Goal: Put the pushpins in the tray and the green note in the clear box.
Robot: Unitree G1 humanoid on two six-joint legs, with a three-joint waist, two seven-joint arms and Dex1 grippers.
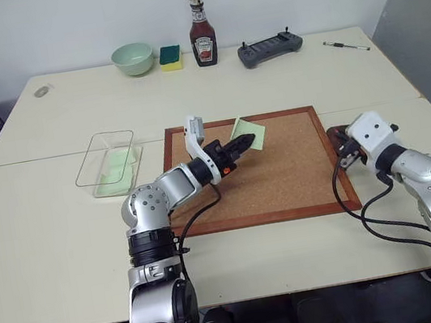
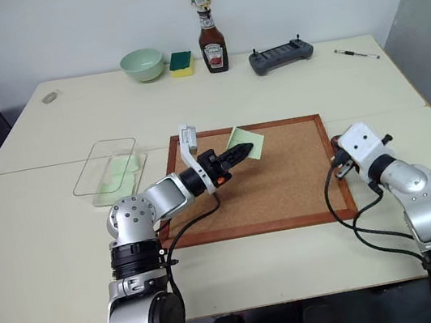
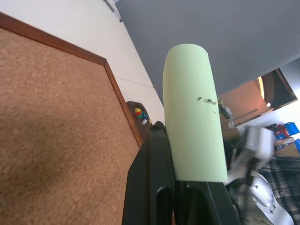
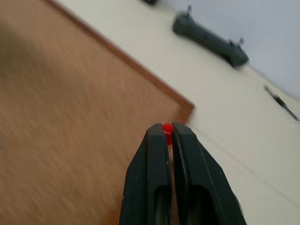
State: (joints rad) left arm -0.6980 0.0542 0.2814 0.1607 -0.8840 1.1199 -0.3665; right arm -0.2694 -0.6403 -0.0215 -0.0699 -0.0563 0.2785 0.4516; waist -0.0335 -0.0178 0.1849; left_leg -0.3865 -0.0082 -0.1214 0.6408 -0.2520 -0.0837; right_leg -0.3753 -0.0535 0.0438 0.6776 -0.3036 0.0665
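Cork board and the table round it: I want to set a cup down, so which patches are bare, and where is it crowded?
Bare: the near table strip before the cork board, and the far stretch between the board and the back row. Crowded: the back row with bowl, sponge, ketchup bottle and controller; the clear box at the board's left.

A cork board [image 1: 283, 175] lay at the middle of the desk [image 1: 47, 237], with the clear box [image 1: 107, 162] just beside its left edge and the tray [image 1: 339, 142] touching its right edge. The left pincer [image 1: 239, 144] hung over the board's far left corner, clamped on the green note [image 1: 249, 134]. The right pincer [image 4: 167, 133] was over the board's right side, near the tray, pinching a pushpin [image 4: 167, 128]. More pushpins [image 3: 139, 115] sat in the tray. Along the desk's far edge stood a bowl [image 1: 133, 58], a sponge [image 1: 170, 57], a ketchup bottle [image 1: 202, 36], a controller [image 1: 270, 49] and a pen [image 1: 346, 46], left to right.
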